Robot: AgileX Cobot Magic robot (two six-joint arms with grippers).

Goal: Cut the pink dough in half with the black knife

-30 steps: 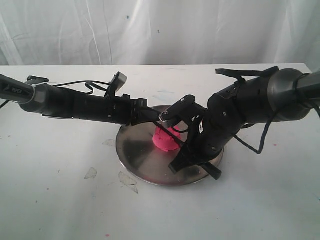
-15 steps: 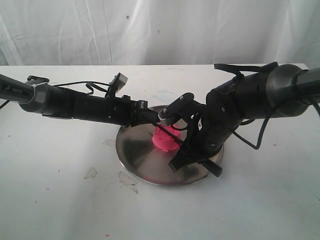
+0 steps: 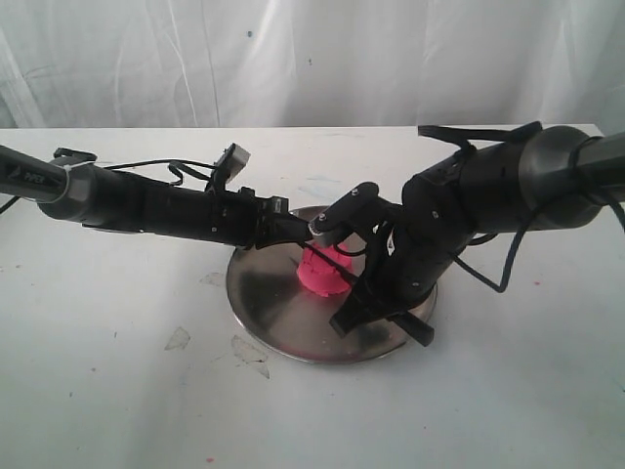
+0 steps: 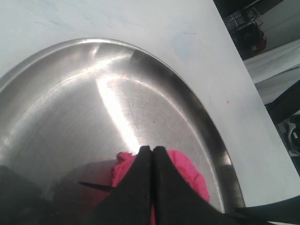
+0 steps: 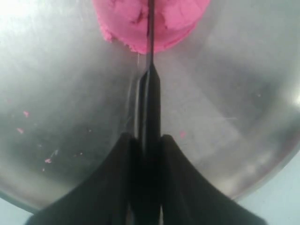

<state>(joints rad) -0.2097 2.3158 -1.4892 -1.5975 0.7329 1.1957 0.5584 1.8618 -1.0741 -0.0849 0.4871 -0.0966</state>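
Note:
The pink dough (image 3: 323, 277) sits on the round steel plate (image 3: 262, 293) in the exterior view. In the right wrist view the black knife (image 5: 151, 75) runs edge-down through the middle of the pink dough (image 5: 126, 23), with pink showing on both sides of the blade. My right gripper (image 5: 146, 140) is shut on the knife's handle; the exterior view shows the right gripper (image 3: 367, 293) low over the plate's right half. My left gripper (image 4: 152, 150) is shut, its tips resting over the pink dough (image 4: 190, 171), and it reaches in from the left (image 3: 310, 232).
Small pink crumbs (image 5: 26, 114) lie scattered on the plate (image 5: 243, 117). Clear film scraps (image 3: 249, 350) lie on the white table (image 3: 117, 391) in front of the plate. A white curtain hangs behind. Cables trail along both arms.
The right arm has shifted slightly to the left and its elbow sits a little higher. Knife, dough and left gripper look unmoved.

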